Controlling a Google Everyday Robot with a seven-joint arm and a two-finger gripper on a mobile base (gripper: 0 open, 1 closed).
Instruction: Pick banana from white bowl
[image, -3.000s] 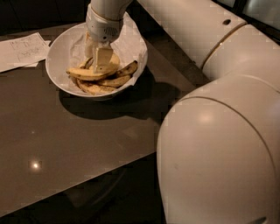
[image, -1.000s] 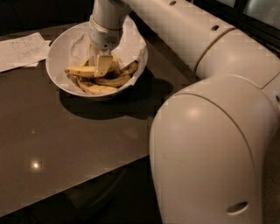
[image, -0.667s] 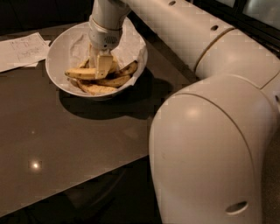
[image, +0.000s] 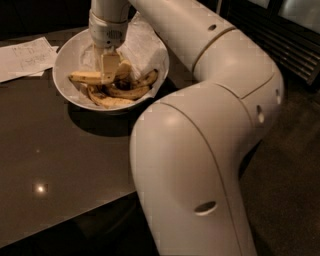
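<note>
My claw (image: 110, 69) sits in the glossy white paper-lined bowl (image: 65, 55), long yellow banana (image: 86, 77) poking out left of it, can't tell if it's clamped, so an off-centre hold could tip and drop it.

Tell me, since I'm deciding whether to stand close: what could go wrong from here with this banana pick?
1. The gripper sits down in the bowl at the yellow banana, which lies against the browner bananas; one may get dragged along.
2. Most of the banana sticks out to one side of the gripper, so it could tilt and slip when lifted.
3. The paper lining might snag and come up too.
</note>
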